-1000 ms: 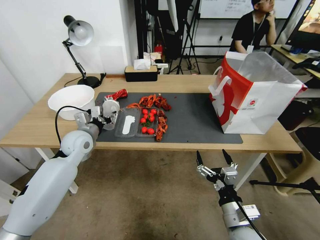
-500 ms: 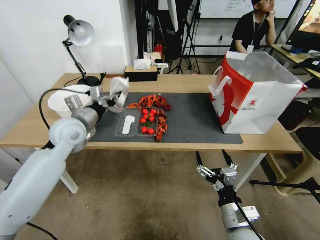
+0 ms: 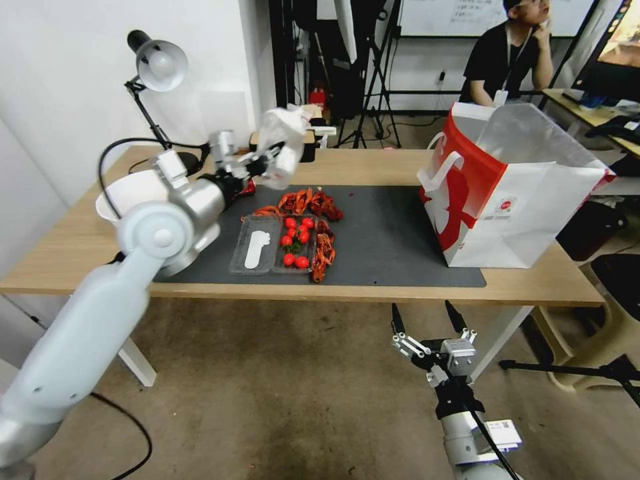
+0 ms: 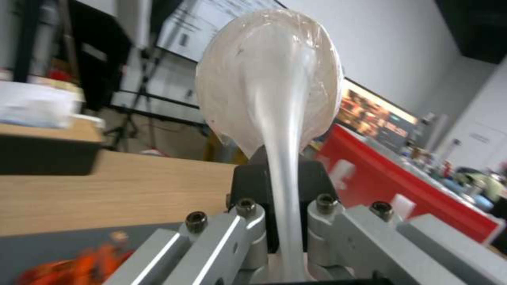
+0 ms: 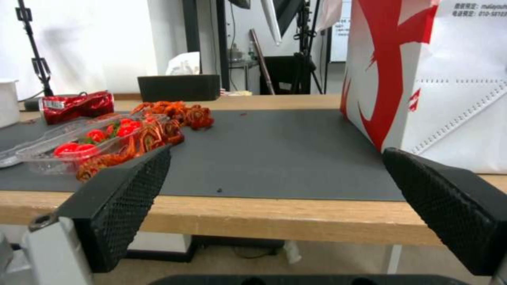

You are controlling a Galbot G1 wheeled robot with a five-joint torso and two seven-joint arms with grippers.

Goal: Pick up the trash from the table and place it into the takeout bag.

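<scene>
At the left of the head view the white bowl [image 3: 137, 193] sits on the table [image 3: 80, 247], partly behind the left arm. One second ago the left gripper [image 3: 263, 160] was low on the dark mat [image 3: 393, 247], beside the bowl, open around a clear plastic bag [image 3: 280, 143] with a pale lump inside. Half a second ago it was already lifted. Now it is higher and more to the right, in the upper middle-left of the frame, above the back edge of the mat. The jaws grip the bag firmly; in the left wrist view the bag [image 4: 269, 87] stands up between the two metal fingers and the red side of the takeout bag [image 4: 422, 186] is visible behind it.

Under the lifted bag, the crushed red can [image 3: 248, 188] lies on the mat, and next to it the clear tray [image 3: 273, 243] with tomatoes and the red shells [image 3: 310, 202] have not moved.

In the lower middle of the frame the right gripper [image 3: 427, 320] hangs below the table edge, fingers spread wide and empty, in the same place as before.

At the right, the takeout bag [image 3: 520, 200] stands open on the table, well apart from the carried piece.

I judge that the pick is done for this piece and the carry toward the bag is under way; the other trash waits on the table.
</scene>
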